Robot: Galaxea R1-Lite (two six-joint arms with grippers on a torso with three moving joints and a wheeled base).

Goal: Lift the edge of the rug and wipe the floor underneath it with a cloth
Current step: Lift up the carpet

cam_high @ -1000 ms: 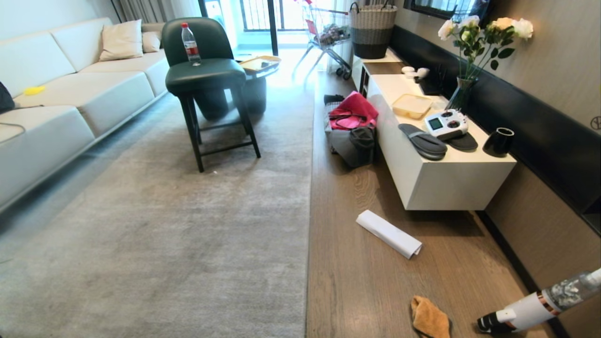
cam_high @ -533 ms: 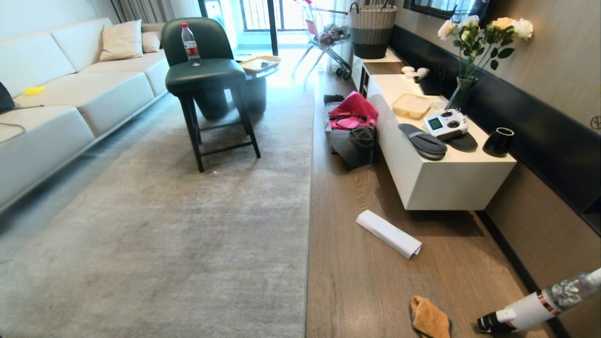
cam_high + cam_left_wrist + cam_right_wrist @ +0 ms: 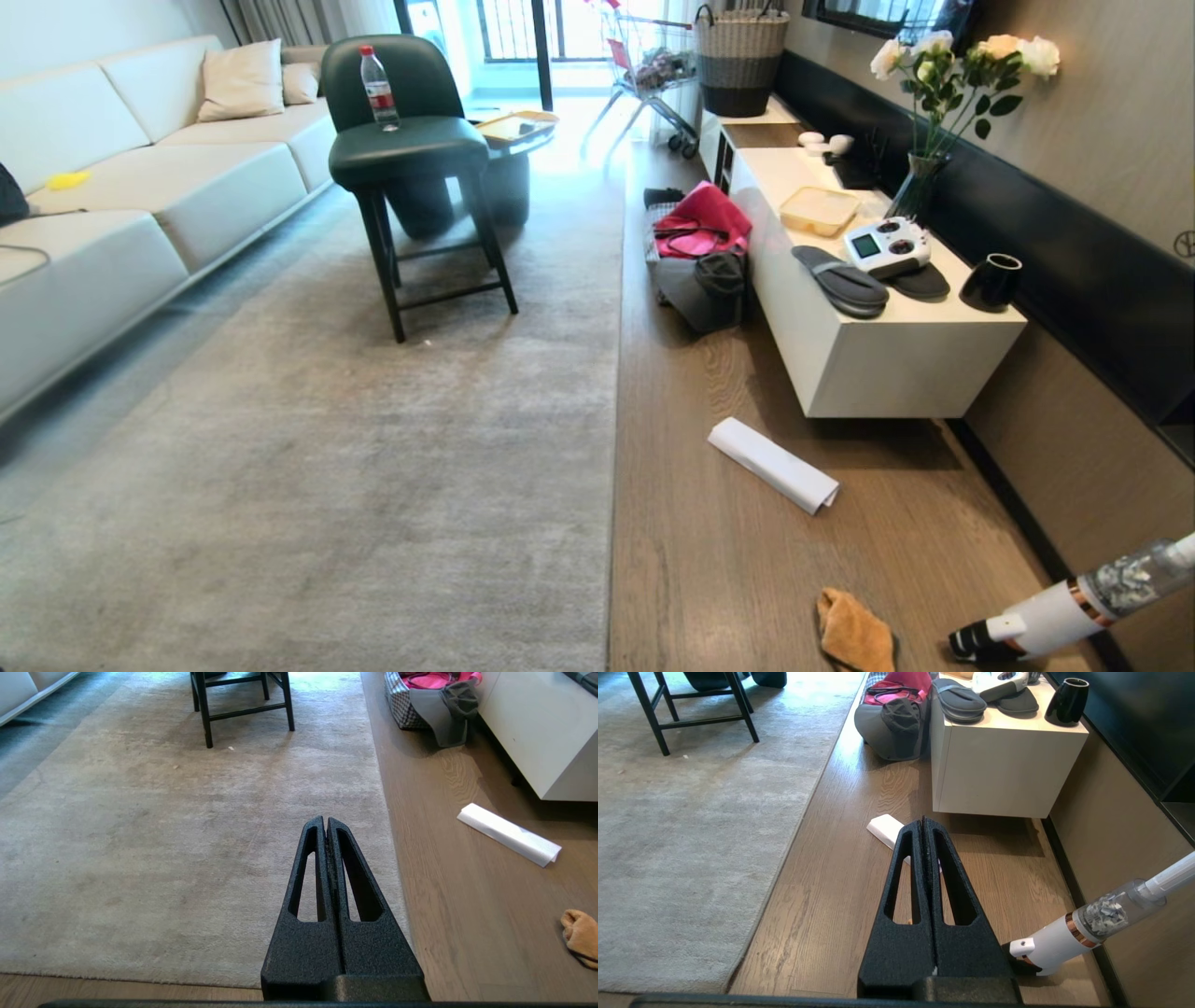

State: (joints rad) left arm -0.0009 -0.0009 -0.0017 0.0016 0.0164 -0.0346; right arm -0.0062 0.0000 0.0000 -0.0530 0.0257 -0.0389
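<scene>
The pale grey rug lies flat, and its rug edge [image 3: 616, 420] runs straight along the brown wood-grain floor [image 3: 728, 560]. The orange-tan cloth [image 3: 854, 637] lies crumpled on the bare planks, right of the rug and near the picture's lower border. Neither arm shows in the head view. In the left wrist view my left gripper [image 3: 325, 820] is shut and empty, hanging over the rug near its rug edge [image 3: 392, 858], with the cloth [image 3: 581, 935] far off to the side. My right gripper [image 3: 923, 821] is shut and empty above the floor [image 3: 822, 896], and it hides most of the cloth.
A white rolled paper sheet [image 3: 773, 464] lies on the planks in front of a white low cabinet [image 3: 878, 364]. A stick vacuum [image 3: 1064, 611] leans at the right wall. Bags [image 3: 700, 261] sit beside the cabinet. A dark green chair [image 3: 411, 149] stands on the rug, with a sofa [image 3: 112, 187] on the left.
</scene>
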